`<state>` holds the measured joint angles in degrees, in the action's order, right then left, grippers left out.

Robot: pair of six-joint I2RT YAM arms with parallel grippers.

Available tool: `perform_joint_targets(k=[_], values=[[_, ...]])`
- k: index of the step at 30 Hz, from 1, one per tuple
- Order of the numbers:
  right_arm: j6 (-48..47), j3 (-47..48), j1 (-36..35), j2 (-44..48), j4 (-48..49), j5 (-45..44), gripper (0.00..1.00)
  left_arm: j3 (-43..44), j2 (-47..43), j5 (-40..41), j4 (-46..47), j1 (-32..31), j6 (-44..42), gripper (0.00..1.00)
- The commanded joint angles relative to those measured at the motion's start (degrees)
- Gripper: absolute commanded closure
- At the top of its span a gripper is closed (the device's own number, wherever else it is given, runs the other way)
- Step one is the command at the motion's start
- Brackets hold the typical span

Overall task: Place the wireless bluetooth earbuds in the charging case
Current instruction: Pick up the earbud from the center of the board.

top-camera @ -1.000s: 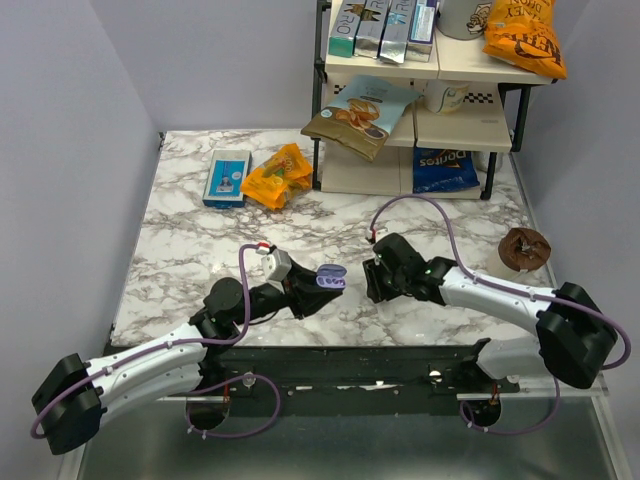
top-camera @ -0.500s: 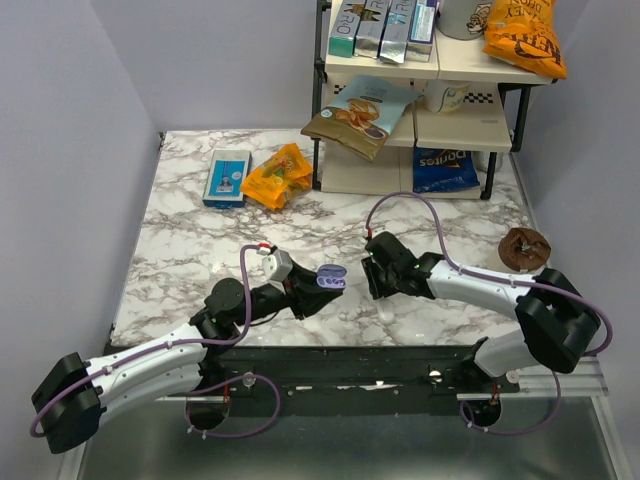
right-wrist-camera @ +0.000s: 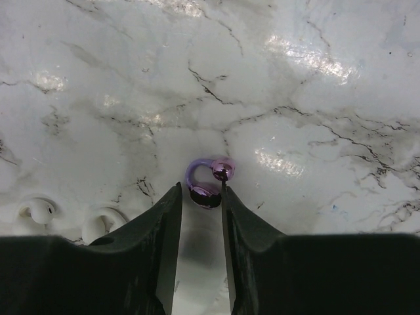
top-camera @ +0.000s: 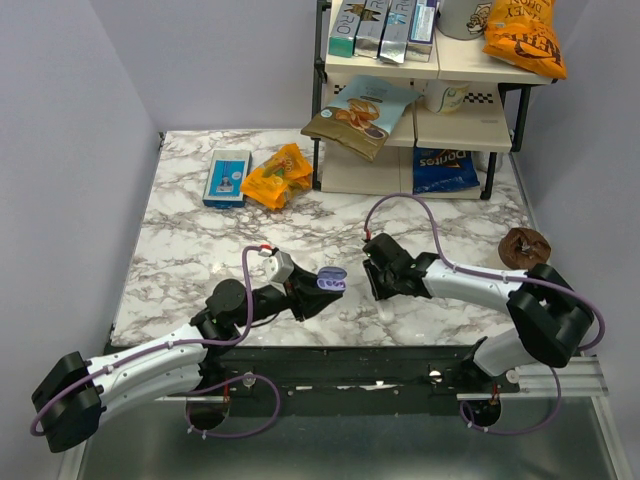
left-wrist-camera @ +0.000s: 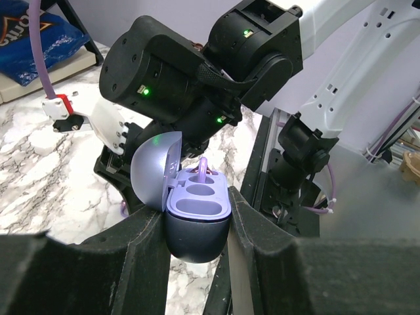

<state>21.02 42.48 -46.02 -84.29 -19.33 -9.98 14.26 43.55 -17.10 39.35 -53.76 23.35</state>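
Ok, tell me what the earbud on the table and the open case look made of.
The earbud: probably glossy purple plastic; sharp highlights, almost metallic sheen. The charging case: likely smooth plastic; dark matte-looking shell, satiny lilac insert and lid with a soft glow.

Open case point(left-wrist-camera: 197, 226); loose purple earbud point(right-wrist-camera: 207, 184)

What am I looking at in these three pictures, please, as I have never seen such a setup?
Two robot arms sit at a marble table. One picture looks down from above; the others come from cameras on each wrist. The left end effector is shut on the open charging case, with one earbud standing in it. The right end effector straddles the second earbud lying on the marble; a grip is not clear. An orange snack bag and a blue box lie at the back.
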Motion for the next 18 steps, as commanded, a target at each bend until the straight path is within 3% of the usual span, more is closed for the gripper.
perform_joint_targets(k=[1,7,14,18], values=[[0.4,1.1,0.3,-0.3,1.0,0.0,0.66,-0.8,-0.6,1.3,1.4,-0.6,-0.4,1.0],[-2.4,-0.1,0.2,5.3,6.1,2.8,0.67,-1.3,-2.0,2.4,1.0,-0.8,-0.6,1.0],[-8.2,5.7,0.2,1.3,6.5,4.1,0.67,-1.7,-2.6,3.0,0.7,-1.1,-0.2,1.0],[-4.6,8.0,0.2,-0.8,3.2,1.7,0.57,-2.0,-3.9,3.8,-0.4,-1.2,-0.2,1.0]])
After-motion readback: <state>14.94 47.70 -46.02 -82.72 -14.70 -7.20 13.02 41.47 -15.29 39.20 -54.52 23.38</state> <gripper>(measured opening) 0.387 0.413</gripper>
